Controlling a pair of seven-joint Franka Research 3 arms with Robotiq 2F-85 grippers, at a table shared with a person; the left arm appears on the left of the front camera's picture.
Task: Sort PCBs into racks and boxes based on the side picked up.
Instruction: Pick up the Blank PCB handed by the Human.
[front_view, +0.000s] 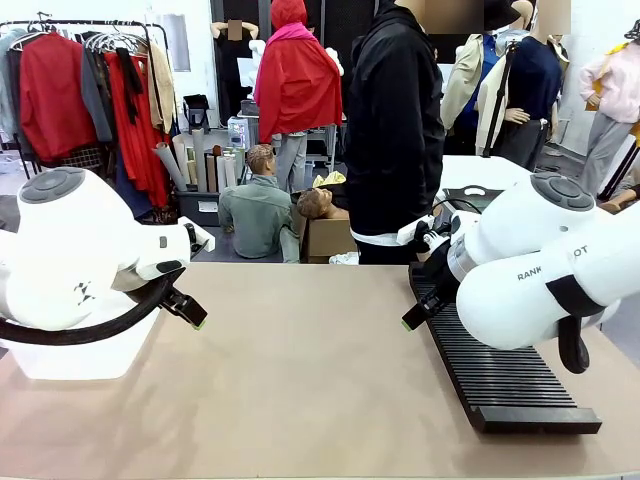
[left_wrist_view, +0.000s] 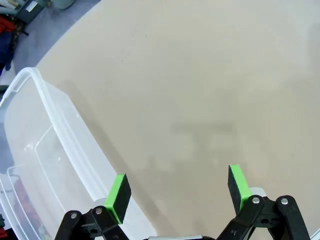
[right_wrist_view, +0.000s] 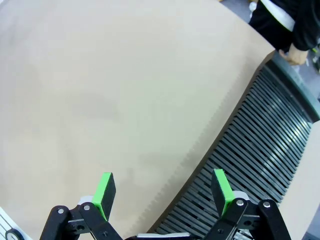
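The clear plastic box (front_view: 85, 362) sits at the left edge of the tabletop (front_view: 310, 390), partly covered in the front view by the white left arm (front_view: 70, 250) above it. The left fingers (front_view: 188, 308) stand wide apart and hold nothing. In the left wrist view one green pad (left_wrist_view: 119, 194) hangs over the rim of the box (left_wrist_view: 47, 107), and the other pad is over bare tabletop (left_wrist_view: 200, 75) just beside the box. What shows of the box's inside is see-through plastic, with the surface below visible through its floor. The long black rack (front_view: 500, 372) lies along the right edge of the tabletop, running from close to the far edge down toward the near right corner, its narrow slots crossing its top. The right arm (front_view: 540, 270) reaches over the rack, and the right fingers (front_view: 422, 312) are spread wide and hold nothing. In the right wrist view one finger (right_wrist_view: 104, 192) is above the tan tabletop (right_wrist_view: 100, 75) and the other above the slots of the rack (right_wrist_view: 265, 145), so the fingers straddle the rack's inner long edge. A person in a black jacket (front_view: 395, 130) stands at the far edge of the tabletop, and in the right wrist view a hand (right_wrist_view: 295, 56) shows close by the far end of the rack.
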